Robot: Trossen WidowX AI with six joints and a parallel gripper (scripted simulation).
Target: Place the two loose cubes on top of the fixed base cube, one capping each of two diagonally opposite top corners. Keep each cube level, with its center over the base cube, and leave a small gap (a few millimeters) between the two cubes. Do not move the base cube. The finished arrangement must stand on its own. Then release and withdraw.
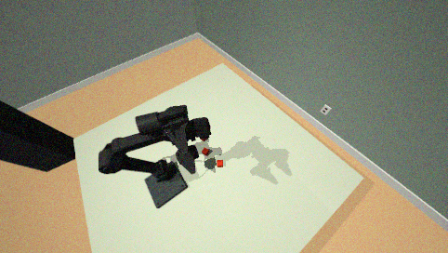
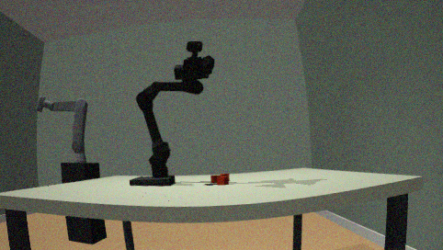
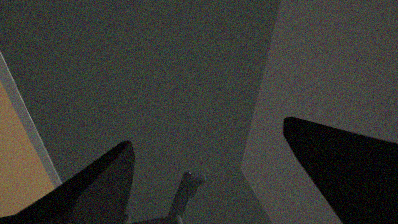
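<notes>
Three small red-orange blocks show in the top view. One block (image 1: 219, 164) lies farthest right, a turned block (image 1: 205, 151) lies to its upper left, and a third block (image 1: 204, 139) is mostly hidden by the arm. I cannot tell which is the base cube. In the exterior view the red blocks (image 2: 223, 179) overlap in a small cluster, so their spacing is unclear. My gripper (image 1: 190, 163) (image 3: 209, 136) is open, its fingers wide apart with nothing between them. It is high above the table, pointing sideways toward the room's walls.
The pale table (image 1: 260, 209) (image 2: 106, 195) bears my arm's dark base plate (image 1: 166, 188) (image 2: 152, 181). The arm's shadow falls to the right of the blocks. A second arm (image 2: 79, 126) stands on a black pedestal (image 2: 80, 172) behind the table.
</notes>
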